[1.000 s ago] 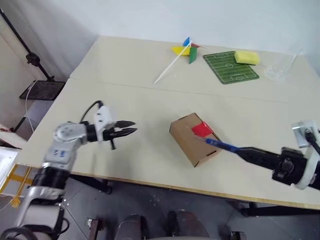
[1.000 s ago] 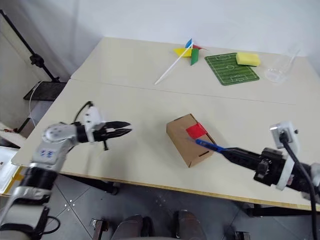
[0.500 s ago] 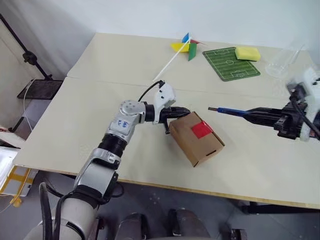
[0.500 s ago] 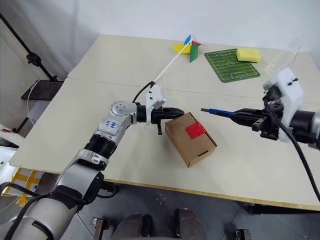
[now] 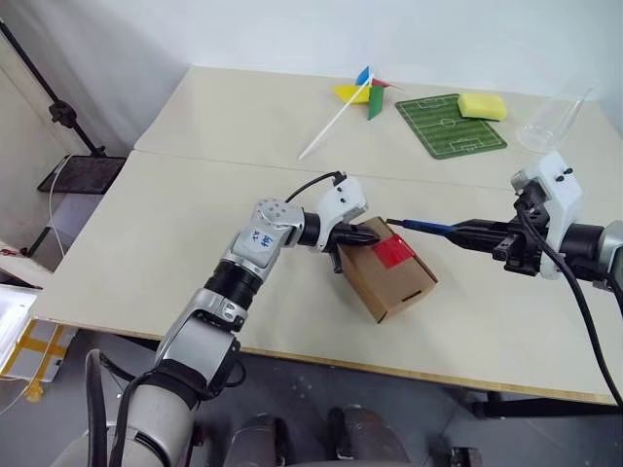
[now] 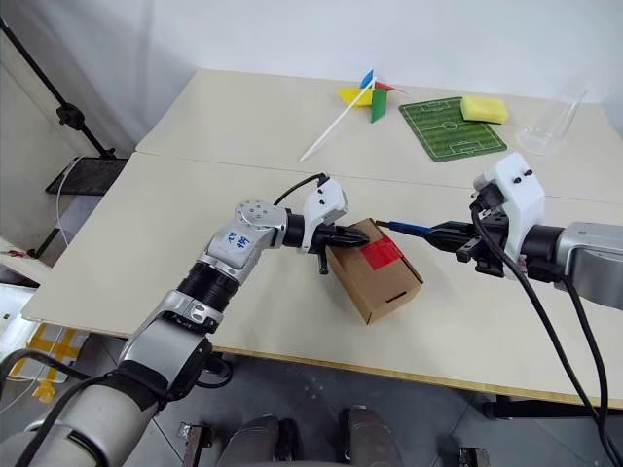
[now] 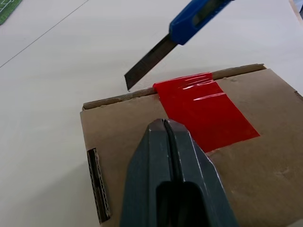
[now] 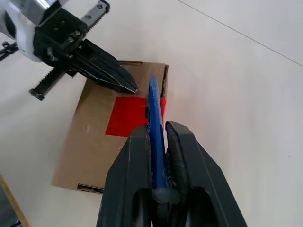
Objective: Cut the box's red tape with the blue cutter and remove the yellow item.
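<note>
Over the box (image 5: 384, 270), left pincer (image 7: 164, 126) closed, blue cutter (image 5: 421, 227) beside

No readable text, brand, number or sign is showing anywhere. Small blue markings are sitting on the grey metal housing of the left arm (image 5: 261, 240), but they are too small to make out.

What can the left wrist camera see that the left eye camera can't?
Left wrist view alone: the blue cutter has a bare metal blade out, its tip hanging just past the box's edge by the red tape. Left eye view alone: the pinwheel and yellow sponge far back. Both: the shut left gripper on the box top.
</note>
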You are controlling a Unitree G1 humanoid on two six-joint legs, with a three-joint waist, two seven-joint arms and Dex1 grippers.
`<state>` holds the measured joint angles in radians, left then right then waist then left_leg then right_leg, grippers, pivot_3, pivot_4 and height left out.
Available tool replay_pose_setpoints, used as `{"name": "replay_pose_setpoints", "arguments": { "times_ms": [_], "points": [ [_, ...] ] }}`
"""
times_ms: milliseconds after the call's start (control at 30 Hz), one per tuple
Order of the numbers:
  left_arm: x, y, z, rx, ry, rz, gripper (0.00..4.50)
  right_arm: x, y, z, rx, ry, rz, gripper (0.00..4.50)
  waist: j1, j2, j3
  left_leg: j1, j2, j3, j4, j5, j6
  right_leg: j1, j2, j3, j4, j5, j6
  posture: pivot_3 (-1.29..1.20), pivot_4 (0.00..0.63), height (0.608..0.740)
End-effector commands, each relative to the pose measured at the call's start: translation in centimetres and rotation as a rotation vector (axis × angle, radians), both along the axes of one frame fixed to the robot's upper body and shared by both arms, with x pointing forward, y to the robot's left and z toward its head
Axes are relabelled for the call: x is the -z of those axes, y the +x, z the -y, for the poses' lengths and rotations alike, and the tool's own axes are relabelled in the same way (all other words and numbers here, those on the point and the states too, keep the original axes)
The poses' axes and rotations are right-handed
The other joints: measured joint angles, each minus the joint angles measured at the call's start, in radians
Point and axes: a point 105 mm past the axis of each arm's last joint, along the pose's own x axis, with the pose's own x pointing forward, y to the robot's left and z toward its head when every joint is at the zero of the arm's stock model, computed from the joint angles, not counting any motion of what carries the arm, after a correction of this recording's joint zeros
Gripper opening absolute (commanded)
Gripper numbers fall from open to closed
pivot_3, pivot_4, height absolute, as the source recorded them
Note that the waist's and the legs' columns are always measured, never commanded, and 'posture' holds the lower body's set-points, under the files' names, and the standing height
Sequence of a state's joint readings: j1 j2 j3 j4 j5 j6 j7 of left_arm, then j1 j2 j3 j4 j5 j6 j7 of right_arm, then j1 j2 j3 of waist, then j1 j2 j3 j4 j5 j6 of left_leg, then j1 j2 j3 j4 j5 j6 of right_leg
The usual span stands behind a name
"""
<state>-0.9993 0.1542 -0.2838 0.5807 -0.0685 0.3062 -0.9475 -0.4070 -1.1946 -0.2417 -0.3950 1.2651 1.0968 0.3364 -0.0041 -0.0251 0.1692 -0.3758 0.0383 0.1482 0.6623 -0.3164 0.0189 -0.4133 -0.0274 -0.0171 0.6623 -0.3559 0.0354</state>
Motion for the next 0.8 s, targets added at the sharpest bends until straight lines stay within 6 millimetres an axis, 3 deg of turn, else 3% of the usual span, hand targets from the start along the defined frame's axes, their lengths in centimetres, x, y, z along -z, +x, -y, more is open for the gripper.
{"name": "replay_pose_setpoints", "arguments": {
  "times_ms": [33, 567, 800],
  "points": [
    [0.5, -0.5, 0.0, 0.011, 0.02, 0.004, 0.0, -0.3, 0.0, -0.1, -0.004, -0.025, 0.036, 0.18, 0.0, 0.0, 0.0, 0.0, 0.0, 0.0, 0.0, 0.0, 0.0, 0.0, 0.0, 0.0, 0.0, 0.0, 0.0, 0.0, 0.15, 0.74],
    [1.2, -1.0, 0.0, 0.009, 0.023, 0.016, 0.0, 0.9, 0.2, 0.3, 0.01, -0.036, 0.02, 0.18, 0.001, 0.001, 0.0, 0.001, 0.0, 0.0, 0.001, 0.0, 0.0, 0.001, 0.0, 0.0, 0.001, 0.0, 0.0, 0.0, 0.15, 0.74],
    [1.9, -1.3, -0.2, 0.013, 0.058, 0.028, 0.0, 1.6, -0.4, 0.3, -0.023, -0.06, -0.068, 0.18, 0.0, 0.001, -0.001, 0.001, 0.0, 0.0, 0.001, 0.0, 0.0, 0.001, 0.0, 0.0, 0.002, 0.0, 0.0, 0.0, 0.15, 0.74]
  ]
}}
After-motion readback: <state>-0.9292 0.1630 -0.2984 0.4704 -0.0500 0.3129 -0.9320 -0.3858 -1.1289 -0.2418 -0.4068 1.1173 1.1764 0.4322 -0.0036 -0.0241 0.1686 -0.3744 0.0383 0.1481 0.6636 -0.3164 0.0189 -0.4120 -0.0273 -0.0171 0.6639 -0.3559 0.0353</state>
